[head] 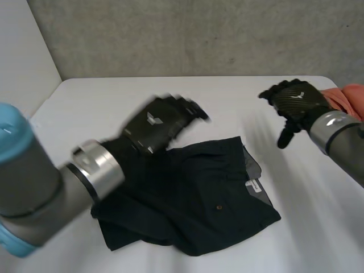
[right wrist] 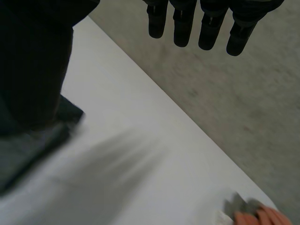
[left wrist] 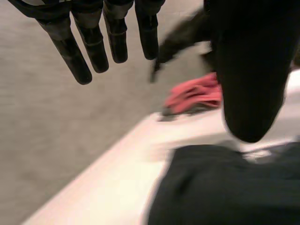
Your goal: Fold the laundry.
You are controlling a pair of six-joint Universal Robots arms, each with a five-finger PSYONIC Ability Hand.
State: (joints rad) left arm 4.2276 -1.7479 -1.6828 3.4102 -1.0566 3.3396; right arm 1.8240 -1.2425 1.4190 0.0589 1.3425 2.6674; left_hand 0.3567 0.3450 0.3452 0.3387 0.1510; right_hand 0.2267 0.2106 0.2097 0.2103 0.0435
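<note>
Over on the left, the left arm [head: 34, 187] reached out across the white table [head: 91, 102], and the left hand [head: 154, 122] hung in the air above the far left part of the dark garment [head: 193, 199], fingers [left wrist: 89, 47] straight and spread, holding nothing. By my reading it was poised there to come down on the cloth's far edge for a fold. The garment itself lay around the near middle of the table, flat on it and free of both hands. It was dark, nearly black, and looked like shorts. They were rumpled, with uneven edges. A flap at the right side was turned back to show a grey lining with a white label [head: 253, 186], and a small button [head: 219, 208] sat just nearer than that. It looked only partly folded, if at all. Further right, the right hand [head: 296, 101] hovered clear of the cloth above bare table, fingers [right wrist: 201, 23] extended and empty, seemingly held out of the way or waiting for its side. At the far right edge lay a pink cloth [head: 352, 96], well apart from the garment and probably the next piece.
</note>
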